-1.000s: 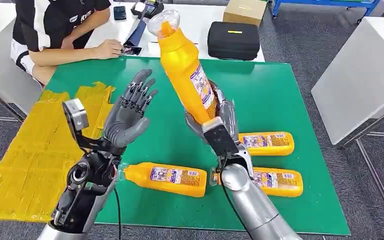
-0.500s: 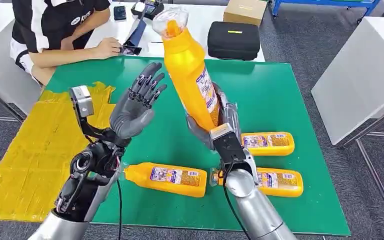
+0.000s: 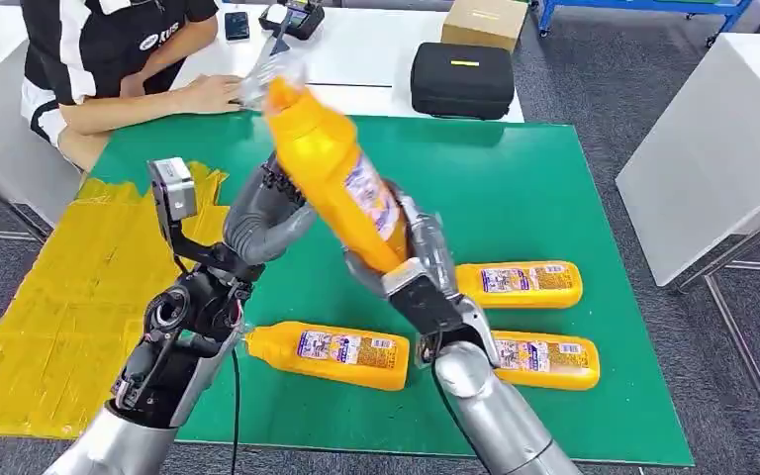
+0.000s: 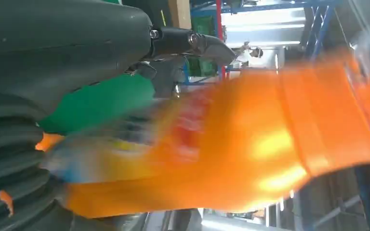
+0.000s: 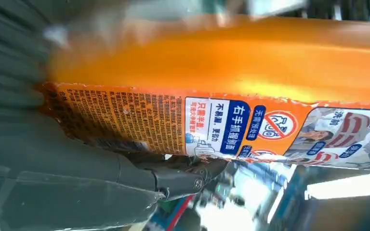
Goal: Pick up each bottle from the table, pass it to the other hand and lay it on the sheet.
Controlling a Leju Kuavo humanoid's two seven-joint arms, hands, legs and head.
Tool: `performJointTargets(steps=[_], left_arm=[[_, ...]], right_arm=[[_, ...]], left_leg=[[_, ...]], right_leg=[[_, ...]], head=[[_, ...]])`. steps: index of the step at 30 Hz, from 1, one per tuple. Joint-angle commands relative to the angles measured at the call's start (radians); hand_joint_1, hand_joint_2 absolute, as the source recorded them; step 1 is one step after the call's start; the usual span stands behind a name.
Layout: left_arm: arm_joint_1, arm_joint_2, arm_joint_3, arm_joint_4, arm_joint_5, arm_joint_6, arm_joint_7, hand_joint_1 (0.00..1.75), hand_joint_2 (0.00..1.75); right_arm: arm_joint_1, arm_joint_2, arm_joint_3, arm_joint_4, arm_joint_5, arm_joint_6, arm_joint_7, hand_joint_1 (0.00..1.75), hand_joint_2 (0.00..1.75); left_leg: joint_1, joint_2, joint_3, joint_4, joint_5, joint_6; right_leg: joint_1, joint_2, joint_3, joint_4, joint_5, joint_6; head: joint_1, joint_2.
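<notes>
The held orange bottle [image 3: 332, 168] is now tipping leftward, where half a second ago it was standing nearly upright, and its upper body is coming against the left robot hand [image 3: 265, 213], which was spread apart from it before. The right robot hand [image 3: 408, 259] is gripping the bottle's lower end, fingers wrapped round the label. The left fingers are not closing yet; they are lying behind the bottle. It is looking like stiff, smooth plastic, probably slippery and weighty if full, so taking it mid-body seems best. Three more bottles are lying on the green worktop [image 3: 544, 188]: the nearest [image 3: 329, 353], one [image 3: 546, 358] to its right, one [image 3: 520, 284] just beyond that. The yellow sheet [image 3: 69, 297] is waiting at the left.
</notes>
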Motion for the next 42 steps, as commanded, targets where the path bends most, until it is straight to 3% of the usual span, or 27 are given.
performJointTargets(steps=[1,14,15,16,18,21,23,29,38,39,40,42], left_arm=[[-0.048,0.019,-0.026,0.071,-0.002,0.005,0.001,0.00,1.75],[-0.054,0.014,-0.013,0.104,0.013,0.010,-0.014,0.00,1.75],[-0.054,0.014,-0.013,0.104,0.013,0.010,-0.014,0.07,1.75],[-0.052,0.015,-0.013,0.105,0.012,0.010,-0.014,1.40,1.75],[-0.049,0.015,-0.014,0.105,0.012,0.009,-0.015,1.40,1.75],[-0.042,0.017,-0.011,0.096,0.012,0.013,-0.014,1.75,1.75],[-0.040,0.018,-0.011,0.095,0.012,0.013,-0.015,1.75,1.75],[-0.016,0.024,0.000,0.064,0.009,0.024,-0.012,1.75,1.75],[0.036,0.070,0.034,0.024,-0.009,0.031,-0.039,1.75,1.75],[0.040,0.072,0.041,0.019,-0.031,0.048,-0.044,1.75,1.75],[0.045,0.078,0.045,0.011,-0.054,0.067,-0.050,1.75,1.75],[0.059,0.089,0.063,-0.007,-0.082,0.092,-0.056,1.75,1.75]], right_arm=[[-0.062,0.007,0.080,0.129,0.006,0.013,0.005,1.75,1.75],[-0.102,0.015,0.169,0.252,0.009,0.086,0.008,1.75,1.75],[-0.102,0.015,0.169,0.252,0.009,0.086,0.008,1.75,1.75],[-0.100,0.016,0.170,0.252,0.010,0.086,0.008,1.75,1.75],[-0.099,0.015,0.171,0.253,0.011,0.086,0.007,1.75,1.75],[-0.096,0.012,0.173,0.247,0.011,0.087,0.007,1.75,1.75],[-0.098,0.011,0.172,0.246,0.011,0.087,0.007,1.75,1.75],[-0.092,0.009,0.171,0.242,-0.001,0.069,-0.003,1.75,1.75],[-0.073,0.038,0.175,0.222,-0.006,0.034,-0.012,1.75,1.75],[-0.070,0.040,0.172,0.215,-0.008,0.028,-0.014,1.22,1.75],[-0.064,0.043,0.166,0.202,-0.013,0.020,-0.018,0.00,1.75],[-0.058,0.040,0.167,0.173,-0.023,0.019,-0.025,0.00,1.75]], left_leg=[[0.000,0.000,0.007,0.001,-0.004,0.001],[0.000,0.000,0.004,0.000,-0.002,0.001],[0.000,0.000,0.007,0.001,-0.004,0.001],[0.000,0.000,0.008,0.001,-0.004,0.001],[0.000,-0.001,0.007,0.001,-0.004,0.001],[0.000,-0.001,0.011,0.002,-0.006,0.001],[0.000,0.000,0.005,0.000,-0.002,0.001],[0.000,0.000,0.010,0.001,-0.006,0.001],[0.000,0.002,0.006,0.000,-0.004,0.000],[0.000,0.001,0.005,0.000,-0.003,0.000],[0.000,0.001,0.007,0.000,-0.004,0.000],[0.000,0.002,0.007,0.000,-0.004,0.001]], right_leg=[[0.001,0.001,0.007,0.001,-0.003,-0.007],[0.001,0.001,0.004,0.000,-0.002,-0.005],[0.001,0.002,0.007,0.000,-0.003,-0.006],[0.001,0.001,0.008,0.001,-0.004,-0.007],[0.001,0.001,0.008,0.000,-0.003,-0.007],[0.001,0.001,0.010,0.001,-0.005,-0.009],[0.000,0.001,0.005,0.000,-0.002,-0.005],[0.001,0.002,0.009,0.001,-0.005,-0.009],[0.001,0.003,0.005,0.001,-0.003,-0.006],[0.001,0.002,0.004,0.000,-0.002,-0.005],[0.001,0.002,0.006,0.001,-0.003,-0.007],[0.000,0.003,0.006,0.001,-0.003,-0.007]], head=[[0.000,0.000],[0.000,0.000],[0.000,0.000],[0.000,0.000],[0.000,0.000],[0.000,0.000],[0.000,0.000],[0.000,0.000],[0.000,0.000],[0.000,0.000],[0.000,0.000],[0.000,0.000]])
